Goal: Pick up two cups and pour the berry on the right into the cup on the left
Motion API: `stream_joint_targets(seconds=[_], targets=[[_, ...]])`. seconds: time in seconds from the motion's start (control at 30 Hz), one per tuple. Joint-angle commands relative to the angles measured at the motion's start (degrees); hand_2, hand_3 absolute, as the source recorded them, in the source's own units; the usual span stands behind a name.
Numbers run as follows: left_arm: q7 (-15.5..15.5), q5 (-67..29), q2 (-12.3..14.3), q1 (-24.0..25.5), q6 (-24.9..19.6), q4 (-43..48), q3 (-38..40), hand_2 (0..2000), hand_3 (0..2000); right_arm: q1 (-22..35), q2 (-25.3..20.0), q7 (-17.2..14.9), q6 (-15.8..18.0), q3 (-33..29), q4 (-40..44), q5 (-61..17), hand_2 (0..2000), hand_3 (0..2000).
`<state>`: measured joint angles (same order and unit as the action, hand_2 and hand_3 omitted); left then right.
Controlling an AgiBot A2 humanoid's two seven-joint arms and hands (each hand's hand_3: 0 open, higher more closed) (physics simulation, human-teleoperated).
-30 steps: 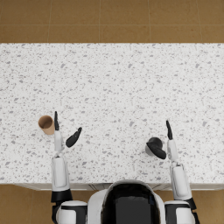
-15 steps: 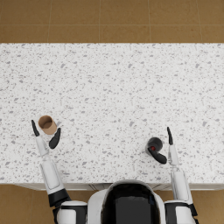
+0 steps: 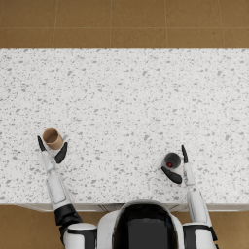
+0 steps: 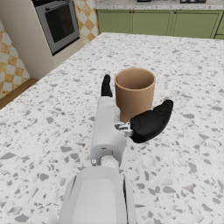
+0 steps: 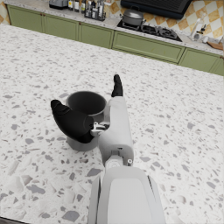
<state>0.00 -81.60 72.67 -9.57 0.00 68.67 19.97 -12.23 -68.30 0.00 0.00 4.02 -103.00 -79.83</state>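
So the biggest thing here is the speckled white countertop [image 3: 126,97], and most of it beyond both hands is bare stone, running out to the far edge where the brown tile floor [image 3: 126,22] starts. The near edge sits close behind both wrists, so there isn't much slab on the robot's side.

In the left wrist view there's an oven [image 4: 59,22] and green cabinets [image 4: 157,22] off past the counter; the right wrist view shows a stovetop with a pot [image 5: 132,17] and some bottles [image 5: 89,9] on the back counter.

The left hand [image 3: 51,151] is open around the tan cup [image 3: 52,138]: one finger stands up along its outer side, the thumb curls around the inner side. The cup sits upright on the counter right in that cradle, and it looks empty from the wrist camera. I can't tell if the fingers are actually pressing on it or just bracketing it.

The right hand [image 3: 177,165] has the same pose around the dark grey cup [image 3: 171,160], thumb on the inner side, finger up on the outer side. This cup is upright too, base on the counter, and the head view shows the red berry [image 3: 169,165] inside it. Contact is unclear here as well.

The two cups are well apart, with bare counter between them.
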Motion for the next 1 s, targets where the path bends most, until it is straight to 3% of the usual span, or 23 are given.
stream_joint_targets(seconds=[0.03, 0.37, 0.87, 0.9, 0.93, 0.97, 1.0], targets=[[0.00, 0.00, -0.37, -2.11, 0.00, -3.15, -0.36, 0, 0, 1.27, -0.49, 0.00, 0.00, 0.32, 2.97, 0.00, 0, 0], [-0.07, 0.00, -0.22, -5.94, 0.04, -8.13, -0.20, 0, 0, 3.15, -2.24, 0.00, 0.00, 2.42, 9.60, 0.01, 0, 0], [-0.13, -0.02, -0.42, -12.05, 0.36, -16.48, -2.18, 0, 0, 10.13, -3.45, 1.26, -1.75, 11.27, 35.45, -0.12, 0, 0], [-0.18, -0.03, -0.42, -12.10, 0.42, -16.77, -2.20, 1361, 327, 10.99, -3.58, 1.27, -2.25, 12.37, 37.76, -0.14, 0, 0], [-0.24, -0.03, -0.37, -11.74, 0.30, -15.85, -2.02, 2000, 653, 11.28, -3.45, 1.30, -2.69, 12.89, 38.96, -0.16, 1361, 327], [-0.27, -0.05, -0.28, -11.12, 0.13, -14.61, -1.72, 2000, 980, 11.15, -3.04, 1.61, -1.18, 13.22, 38.27, -0.18, 2000, 653], [-0.28, -0.05, -0.25, -10.90, 0.04, -13.93, -1.30, 2000, 1280, 11.45, -2.67, 1.97, 0.43, 14.25, 38.57, -0.17, 2000, 980]])
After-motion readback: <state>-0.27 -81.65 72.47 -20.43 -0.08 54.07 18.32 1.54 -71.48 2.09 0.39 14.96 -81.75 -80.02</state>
